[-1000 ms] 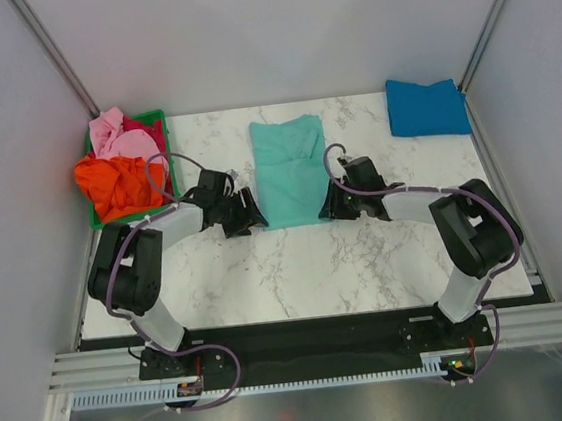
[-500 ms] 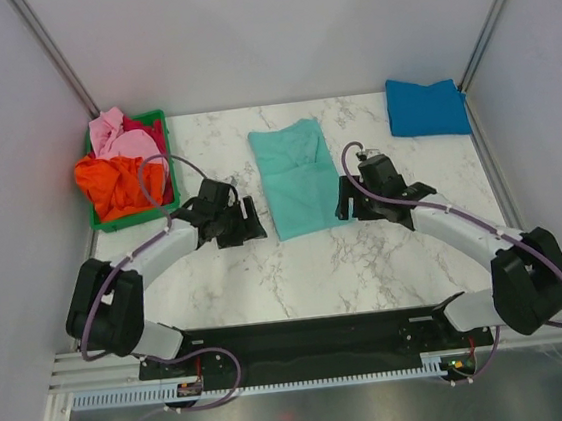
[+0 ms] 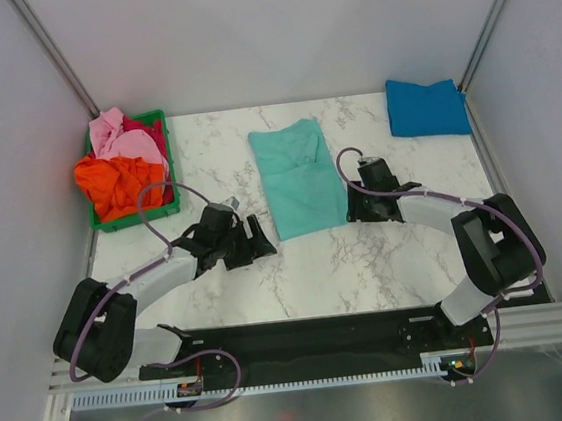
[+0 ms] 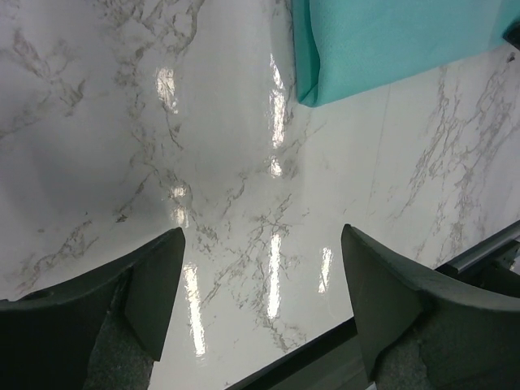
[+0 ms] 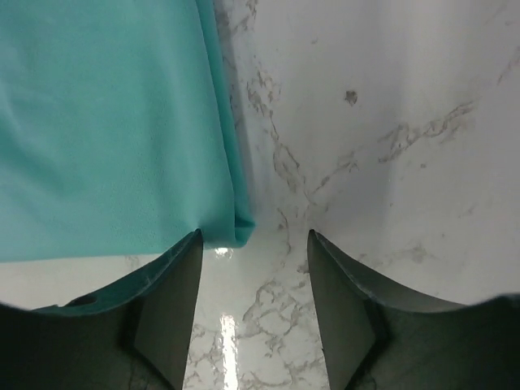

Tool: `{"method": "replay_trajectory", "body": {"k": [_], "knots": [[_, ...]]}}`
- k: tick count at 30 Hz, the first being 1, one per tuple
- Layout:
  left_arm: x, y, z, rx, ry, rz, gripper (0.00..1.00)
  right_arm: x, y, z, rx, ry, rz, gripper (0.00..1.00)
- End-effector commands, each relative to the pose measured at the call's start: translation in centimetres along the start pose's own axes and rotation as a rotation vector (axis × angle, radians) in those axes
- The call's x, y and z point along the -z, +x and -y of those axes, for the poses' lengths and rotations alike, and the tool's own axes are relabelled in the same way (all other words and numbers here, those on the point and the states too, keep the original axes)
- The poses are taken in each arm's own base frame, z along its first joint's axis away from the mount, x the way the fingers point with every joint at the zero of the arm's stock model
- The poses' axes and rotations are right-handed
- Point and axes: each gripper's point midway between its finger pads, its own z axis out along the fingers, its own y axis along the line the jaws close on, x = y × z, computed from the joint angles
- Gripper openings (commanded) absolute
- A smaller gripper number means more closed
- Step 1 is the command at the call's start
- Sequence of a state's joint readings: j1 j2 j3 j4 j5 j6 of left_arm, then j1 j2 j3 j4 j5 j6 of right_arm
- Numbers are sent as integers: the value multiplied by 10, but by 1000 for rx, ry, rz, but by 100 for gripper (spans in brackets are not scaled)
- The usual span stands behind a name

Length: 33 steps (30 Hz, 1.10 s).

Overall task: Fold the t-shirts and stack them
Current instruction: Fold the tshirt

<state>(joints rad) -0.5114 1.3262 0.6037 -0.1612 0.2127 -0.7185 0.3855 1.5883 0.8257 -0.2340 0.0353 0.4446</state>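
Note:
A mint-teal t-shirt (image 3: 297, 174) lies folded into a long strip at the table's middle, slightly askew. A bright blue folded t-shirt (image 3: 426, 107) sits at the back right corner. My left gripper (image 3: 261, 241) hovers open over bare marble just left of the teal strip's near corner (image 4: 382, 41); its fingers (image 4: 154, 292) hold nothing. My right gripper (image 3: 351, 208) is open at the strip's near right corner. In the right wrist view that corner of the mint-teal t-shirt (image 5: 106, 130) touches the tip of the left finger (image 5: 175, 301), and reaches in between the jaws, with marble beside it.
A green crate (image 3: 122, 223) at the back left holds crumpled orange (image 3: 117, 182), pink (image 3: 123, 139) and red (image 3: 154, 128) t-shirts. The table's near edge with a dark rail (image 4: 479, 252) runs close to my left gripper.
Both grippers have opened and let go of the teal shirt's near edge. The left one has pulled back toward the near edge. The shirt now lies slightly skewed.

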Motion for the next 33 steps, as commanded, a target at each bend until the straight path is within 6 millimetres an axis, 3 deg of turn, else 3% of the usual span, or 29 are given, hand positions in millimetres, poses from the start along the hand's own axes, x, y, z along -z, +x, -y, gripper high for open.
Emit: {"method": "replay_trajectory", "body": {"k": [1, 9, 15, 19, 24, 27, 31, 33], "knots": [[1, -4, 10, 27, 43, 42, 85, -18, -6, -7, 6, -50, 39, 61], [-1, -6, 4, 53, 19, 79, 81, -31, 30, -3, -41, -84, -23, 35], [-5, -21, 13, 61, 60, 145, 81, -22, 36, -14, -79, -153, -29, 8], [-9, -30, 19, 55, 79, 169, 82, -16, 43, -19, -99, -186, -37, 3], [-33, -28, 15, 64, 62, 132, 81, -9, 56, -33, -82, -228, -63, 0], [-46, -25, 9, 81, 44, 118, 70, -8, 64, -35, -87, -241, -74, 0], [-54, -26, 3, 80, 27, 127, 65, -7, 74, -40, -85, -257, -95, 0], [-55, -26, 2, 76, 23, 124, 57, -8, 77, -40, -83, -255, -102, 0]]}}
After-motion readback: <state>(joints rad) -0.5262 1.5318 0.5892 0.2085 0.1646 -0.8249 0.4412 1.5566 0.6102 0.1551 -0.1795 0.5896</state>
